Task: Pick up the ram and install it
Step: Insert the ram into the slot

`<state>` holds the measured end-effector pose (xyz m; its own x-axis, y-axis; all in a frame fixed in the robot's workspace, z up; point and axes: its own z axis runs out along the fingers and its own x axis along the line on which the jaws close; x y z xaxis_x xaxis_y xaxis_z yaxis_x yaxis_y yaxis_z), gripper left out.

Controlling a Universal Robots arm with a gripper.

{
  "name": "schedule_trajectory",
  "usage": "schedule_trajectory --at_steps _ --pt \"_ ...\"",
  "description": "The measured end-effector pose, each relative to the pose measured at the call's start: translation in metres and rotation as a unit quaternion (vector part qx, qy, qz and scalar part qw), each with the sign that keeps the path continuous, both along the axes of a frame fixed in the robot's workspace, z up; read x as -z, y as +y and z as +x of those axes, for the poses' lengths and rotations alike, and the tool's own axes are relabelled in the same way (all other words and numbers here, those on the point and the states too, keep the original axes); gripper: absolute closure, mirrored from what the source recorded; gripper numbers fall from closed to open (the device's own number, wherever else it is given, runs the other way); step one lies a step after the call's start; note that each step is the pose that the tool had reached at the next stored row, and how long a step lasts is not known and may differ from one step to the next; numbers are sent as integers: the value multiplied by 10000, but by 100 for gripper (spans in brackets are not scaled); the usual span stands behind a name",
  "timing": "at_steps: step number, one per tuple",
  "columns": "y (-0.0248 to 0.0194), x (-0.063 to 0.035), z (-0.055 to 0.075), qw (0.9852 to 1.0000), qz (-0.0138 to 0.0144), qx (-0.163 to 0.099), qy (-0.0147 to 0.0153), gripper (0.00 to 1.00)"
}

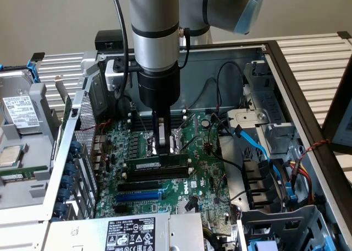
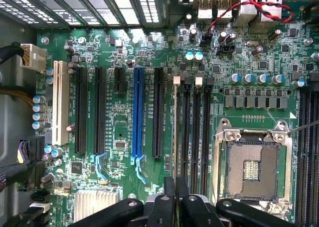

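Exterior view is showing the metal gripper clenching the long thin green circuit-board ram. It is standing in a black memory slot.

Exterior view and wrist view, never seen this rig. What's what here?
The grey column in the exterior view is a robot arm; its tool points down into an open computer case. The wrist view comes from a camera on the arm, looking down at the green motherboard, with the empty processor socket beside the black memory slots. The tool is closed on the ram, a long green stick with a white sticker, standing on edge along one of those slots. Whether it is fully seated I cannot tell.
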<state>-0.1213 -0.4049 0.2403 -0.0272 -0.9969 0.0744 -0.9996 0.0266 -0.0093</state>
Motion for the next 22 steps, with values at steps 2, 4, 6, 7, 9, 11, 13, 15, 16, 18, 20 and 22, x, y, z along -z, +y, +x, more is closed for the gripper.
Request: schedule_trajectory --at_steps 2,4,6,7,9,11,13,15,16,18,20,22 --pt "-1 -1 -1 10000 -1 57 -15 87" --pt "0 -3 -6 10000 -2 94 -31 87" --pt "0 0 -24 9999 -2 96 -39 87" --pt "0 2 -33 9999 -3 95 -41 87" --pt "0 5 -35 9999 -7 95 -56 87" --pt "0 9 -35 9999 -8 95 -86 87" --pt "0 11 -35 9999 -11 96 -113 87" --pt "0 15 -37 9999 -15 96 -133 87" --pt "0 20 -38 9999 -16 96 -139 87" --pt "0 28 -44 9998 -22 96 -149 87" --pt "0 36 -51 9998 -25 96 -154 87" --pt "0 38 -53 9998 -27 96 -160 87"
